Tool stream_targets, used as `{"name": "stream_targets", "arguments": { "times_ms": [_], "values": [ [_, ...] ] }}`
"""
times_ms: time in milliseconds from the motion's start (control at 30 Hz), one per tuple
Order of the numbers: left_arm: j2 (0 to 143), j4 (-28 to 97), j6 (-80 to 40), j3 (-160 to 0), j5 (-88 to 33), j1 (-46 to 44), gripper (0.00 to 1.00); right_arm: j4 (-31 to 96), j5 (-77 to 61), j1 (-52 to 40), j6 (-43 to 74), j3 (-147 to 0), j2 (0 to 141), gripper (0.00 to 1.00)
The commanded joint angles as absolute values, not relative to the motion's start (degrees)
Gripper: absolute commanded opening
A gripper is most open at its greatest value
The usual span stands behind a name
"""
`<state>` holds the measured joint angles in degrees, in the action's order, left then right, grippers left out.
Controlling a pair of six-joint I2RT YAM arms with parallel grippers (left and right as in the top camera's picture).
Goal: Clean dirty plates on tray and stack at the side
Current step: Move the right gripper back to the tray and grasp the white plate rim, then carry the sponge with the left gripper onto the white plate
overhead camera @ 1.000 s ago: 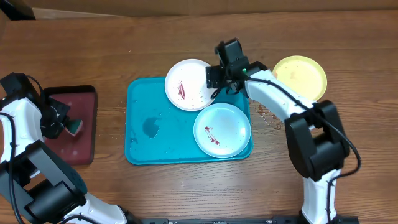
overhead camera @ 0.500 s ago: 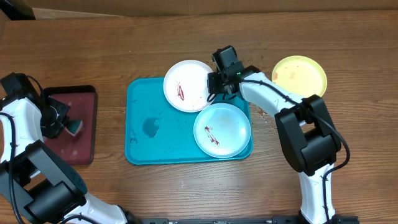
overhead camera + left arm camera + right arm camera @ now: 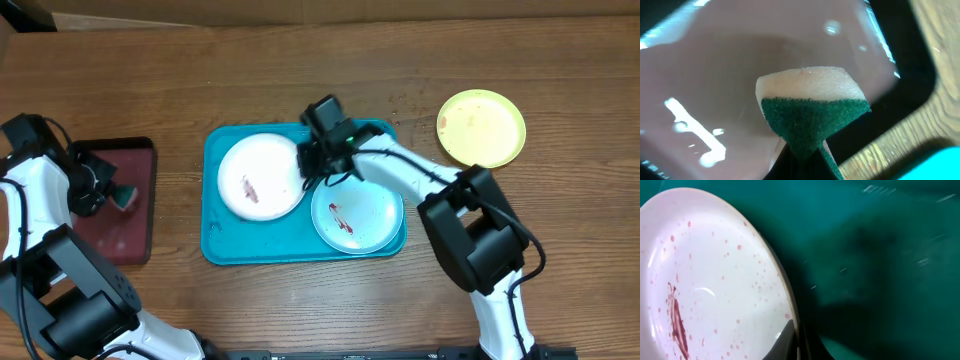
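**White plate pinched by its rim, sponge held ready**

The brown wooden table (image 3: 200, 70) held everything. In its middle lay the large turquoise-blue rectangular plastic tray (image 3: 215, 245), the home of the dirty plates. A smaller black-rimmed maroon tray (image 3: 135, 235) sat at its 9 o'clock.

The small round white plastic plate (image 3: 255, 165) lay on the blue tray toward 9 o'clock, with a dark red smear (image 3: 248, 188) on it. The small round pale mint green plastic plate (image 3: 375, 205) lay toward 4 o'clock and was smeared too. The small round yellow-green plastic plate (image 3: 483, 127) rested off the tray at 2 o'clock, on the bare table. That was probably the side spot for stacking.

The right gripper (image 3: 312, 165) pinched the white plate's rim at the plate's 3 o'clock, fingers pressed tight on it. This was likely to slide the plate toward 9 o'clock. The left gripper (image 3: 98, 192) hung over the maroon tray and squeezed a green-and-white sponge (image 3: 810, 107), likely ready to wipe.
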<state>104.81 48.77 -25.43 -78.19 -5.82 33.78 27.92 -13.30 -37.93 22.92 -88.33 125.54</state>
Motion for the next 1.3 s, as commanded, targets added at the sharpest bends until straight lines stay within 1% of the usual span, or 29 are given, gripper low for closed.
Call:
{"name": "stream_targets", "arguments": {
  "times_ms": [0, 200, 300, 367, 433, 533, 567, 600, 633, 767, 900, 1000, 1100, 1167, 1267],
  "values": [
    [105.3, 48.5, -21.5, -78.0, -8.8, 32.1, 0.04, 29.8, -14.7, -39.7, 25.4, -88.2, 125.5, 0.04],
    [105.3, 48.0, -20.3, -78.0, -8.8, 30.3, 0.04, 36.0, -15.4, -40.1, 25.6, -88.2, 125.5, 0.04],
    [105.3, 48.5, -19.6, -78.0, -10.8, 29.3, 0.04, 38.1, -16.5, -40.3, 25.5, -88.2, 125.5, 0.04],
    [105.3, 48.6, -16.9, -78.0, -14.9, 28.6, 0.04, 37.6, -15.2, -40.3, 25.6, -88.2, 125.5, 0.04],
    [105.3, 48.6, -11.7, -78.0, -21.0, 27.9, 0.04, 36.6, -13.5, -40.3, 25.9, -88.2, 125.5, 0.04],
    [105.3, 48.8, -4.7, -78.0, -28.5, 26.0, 0.04, 34.3, -11.4, -40.3, 28.7, -88.2, 125.5, 0.08],
    [105.3, 48.9, -4.2, -78.0, -29.3, 25.1, 0.04, 33.5, -11.4, -40.3, 28.8, -88.2, 125.5, 0.11],
    [105.3, 49.0, -4.2, -78.0, -29.3, 24.4, 0.04, 32.8, -11.4, -40.3, 28.8, -88.2, 125.5, 0.15],
    [105.3, 49.1, -4.3, -78.0, -29.3, 23.4, 0.04, 32.1, -11.4, -40.3, 28.8, -88.2, 125.5, 0.17],
    [105.3, 49.5, -5.0, -78.0, -29.5, 19.7, 0.04, 32.0, -8.6, -40.4, 28.8, -88.2, 125.5, 0.17],
    [105.3, 49.7, -9.4, -78.0, -28.7, 15.0, 0.04, 32.4, -3.7, -40.6, 29.3, -88.2, 125.5, 0.15],
    [105.3, 49.7, -14.1, -78.0, -25.2, 12.0, 0.04, 32.4, -2.1, -40.6, 31.3, -88.2, 125.5, 0.14],
    [105.3, 50.0, -15.5, -78.0, -23.1, 8.9, 0.04, 32.6, -1.8, -40.6, 33.2, -88.2, 125.5, 0.14],
    [105.3, 50.0, -16.2, -78.0, -20.9, 6.3, 0.04, 32.6, -1.7, -40.6, 36.2, -88.2, 125.5, 0.16],
    [105.3, 50.0, -21.1, -78.0, -14.8, 3.2, 0.04, 32.7, -2.2, -40.6, 41.4, -88.2, 125.5, 0.17]
  ]
}}
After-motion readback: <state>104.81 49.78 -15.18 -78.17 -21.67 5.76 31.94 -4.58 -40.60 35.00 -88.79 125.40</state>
